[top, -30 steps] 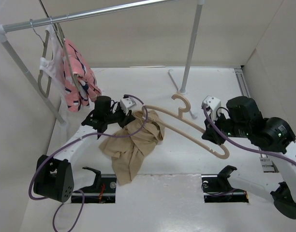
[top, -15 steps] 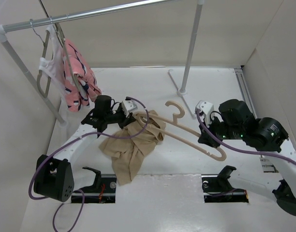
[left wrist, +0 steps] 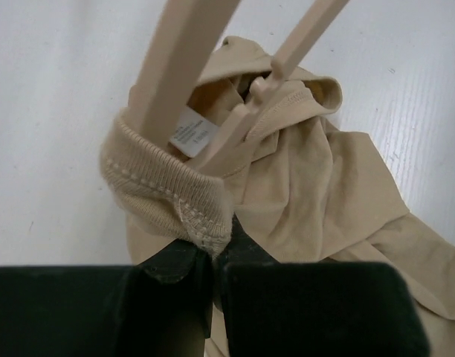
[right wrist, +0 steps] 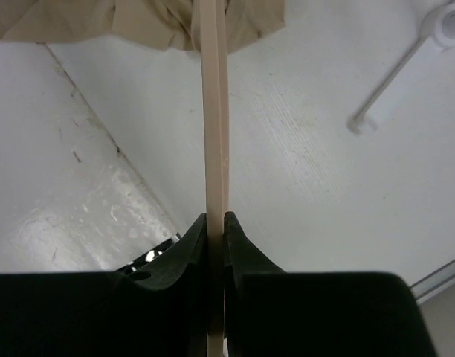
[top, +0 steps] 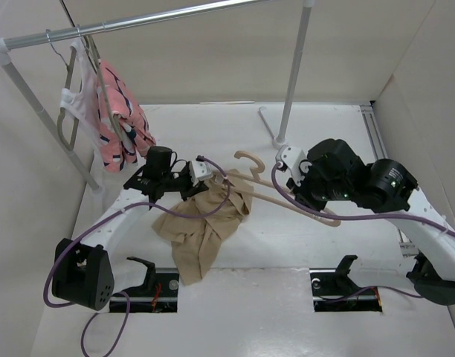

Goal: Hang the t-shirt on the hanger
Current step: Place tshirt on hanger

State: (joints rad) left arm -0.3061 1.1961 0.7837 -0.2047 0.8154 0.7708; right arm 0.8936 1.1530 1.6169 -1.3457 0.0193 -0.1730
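Looking from the top, my left pincer (top: 201, 181) pinches the plain tan cotton t-shirt (top: 205, 223), which lies bunched on the white table (top: 287, 253) just below it. My right pincer (top: 302, 193) grips the slim pale peach plastic hanger (top: 246, 155). At my left wrist, my fingers are clamped tight on the ribbed collar, and the hanger's bars reach into the neck opening just ahead. At my right wrist, my fingers squeeze the hanger's thin bar, with the shirt far ahead.

T-shirt (left wrist: 324, 193) neck label (left wrist: 192, 135) — print too small, unreadable.
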